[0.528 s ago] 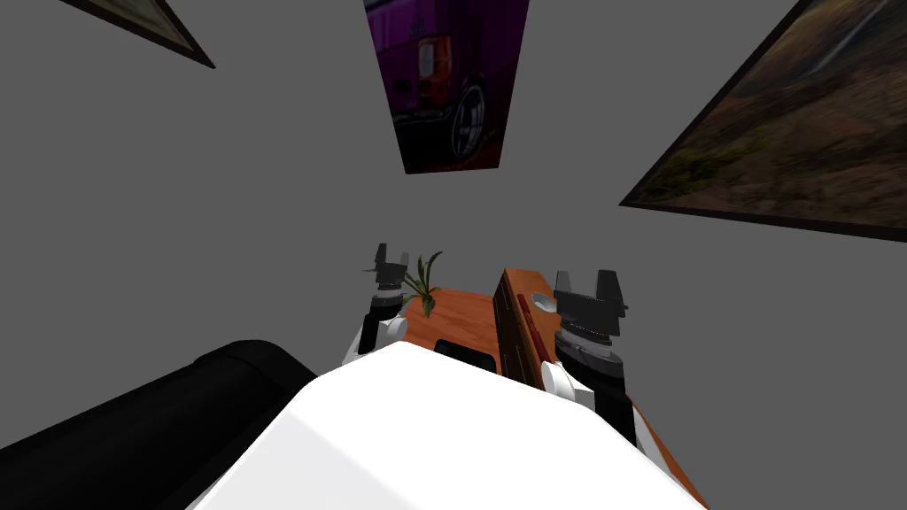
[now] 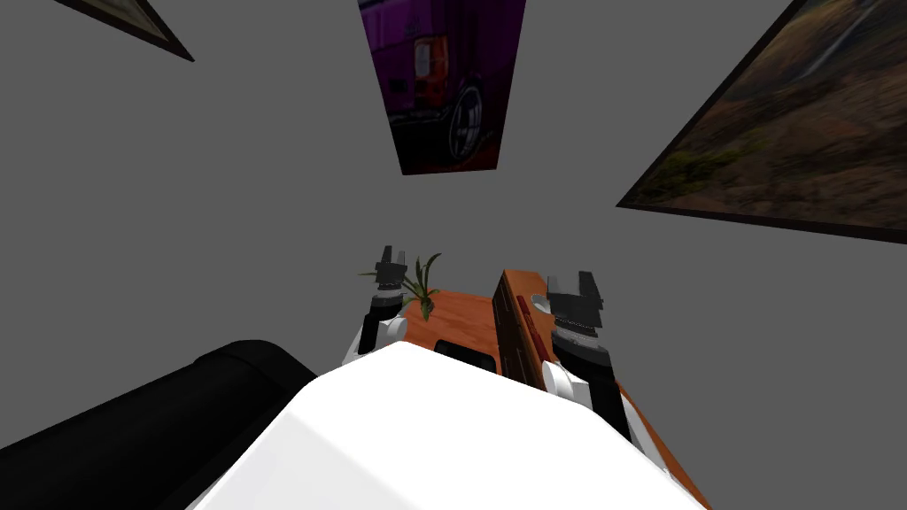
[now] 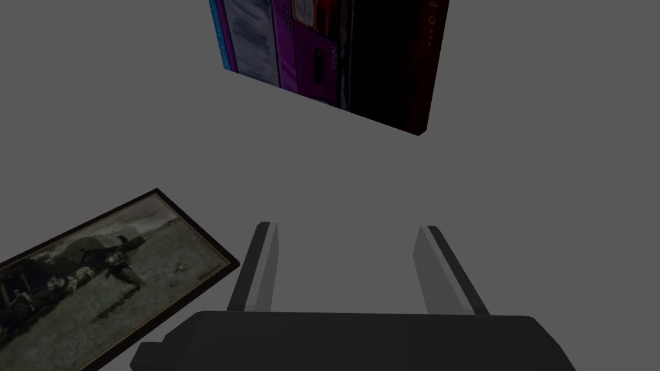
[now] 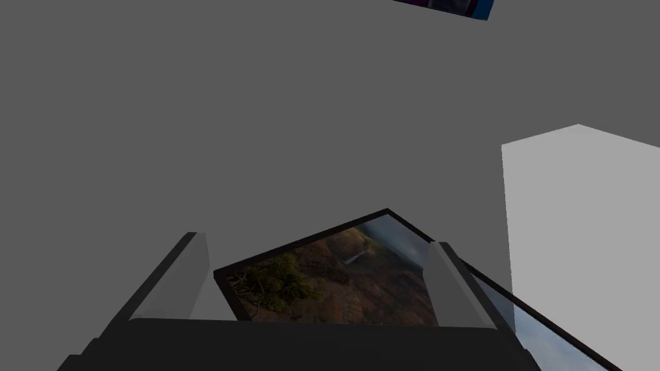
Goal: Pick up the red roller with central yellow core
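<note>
A dark red, long, narrow thing (image 2: 529,323), likely the roller, lies on top of a raised orange-brown wooden box (image 2: 512,336); no yellow core shows. My right gripper (image 2: 574,285) is raised just right of it and above it, pointing up. Its fingers stand open and empty in the right wrist view (image 4: 319,277). My left gripper (image 2: 391,259) is held up at the left side of the wooden top, beside a small plant. It is open too, with nothing between its fingers (image 3: 351,264).
The box, with a small white round thing on it, stands on an orange-brown wooden top (image 2: 456,320) with a green plant (image 2: 423,283) and a black rectangle (image 2: 465,356). A black sofa-like shape (image 2: 151,425) lies at lower left. Grey walls lie ahead.
My right gripper has shifted a little to the left, closer to the wooden box, and looks smaller. The left arm has barely moved. The head view has shifted slightly.
</note>
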